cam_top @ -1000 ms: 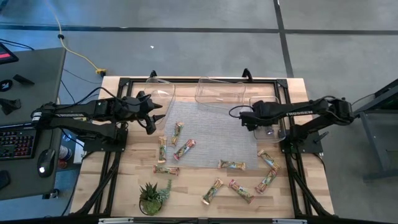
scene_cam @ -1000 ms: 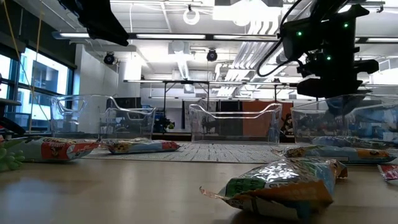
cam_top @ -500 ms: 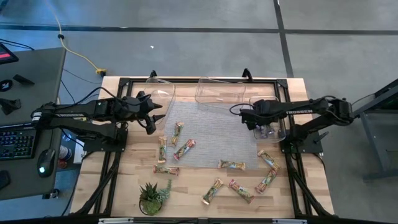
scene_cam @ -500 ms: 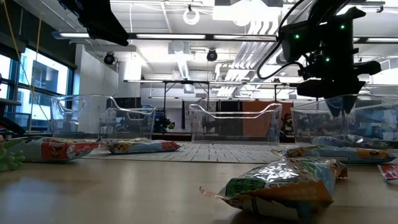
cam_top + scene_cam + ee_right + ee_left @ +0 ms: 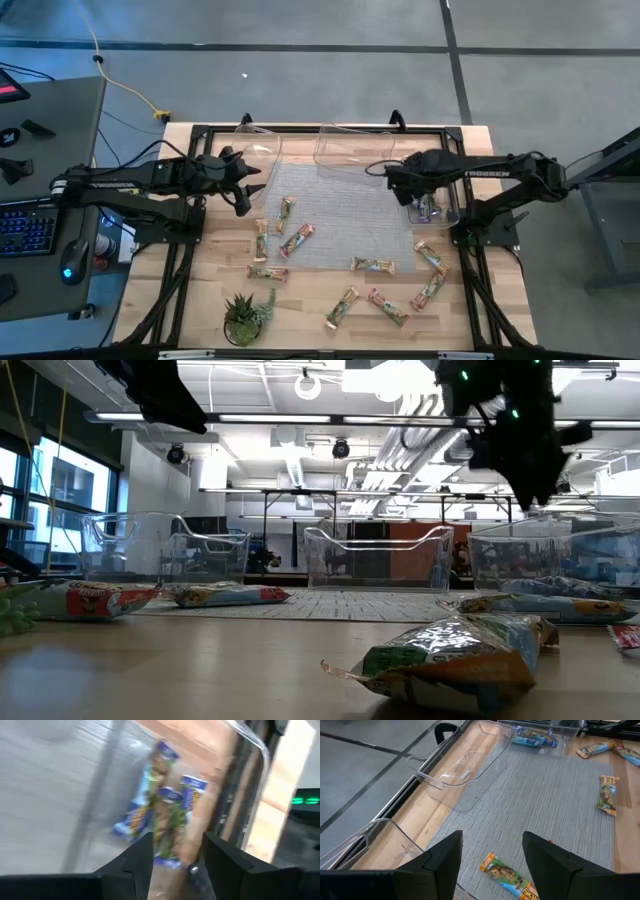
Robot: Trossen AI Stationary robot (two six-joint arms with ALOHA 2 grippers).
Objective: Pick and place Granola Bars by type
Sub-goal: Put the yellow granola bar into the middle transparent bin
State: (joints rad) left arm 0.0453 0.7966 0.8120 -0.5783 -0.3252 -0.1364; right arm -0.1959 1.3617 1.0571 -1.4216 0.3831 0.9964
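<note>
We are between picks: our right gripper (image 5: 397, 180) hangs above the desk (image 5: 200, 310) at about two o'clock, over the right tub (image 5: 452, 205), and its jaws stand apart with nothing between them. In the right wrist view that tub already holds blue-wrapped bars (image 5: 165, 815), so we judge the blue type partly sorted and a drop just made.

Our left gripper (image 5: 250, 190) waits at about ten o'clock, near the left tub (image 5: 262, 150), jaws also apart and empty, looking down on a green-orange bar (image 5: 510, 876) at the edge of the grey mat (image 5: 340, 215).

Most Granola Bars (image 5: 372, 265) lie loose on the desk: a few at nine o'clock on and beside the mat, one near the small plant (image 5: 245, 315) at seven, and a cluster from five to four o'clock. The middle tub (image 5: 355, 145) at twelve looks empty from above.

Next, we judge, our right arm should swing toward the four-o'clock cluster (image 5: 430, 275), pick one bar whose wrapper we can read, lower with jaws across its narrow side, and close. Which of those bars are blue we cannot tell from above, so type should be checked before gripping.
</note>
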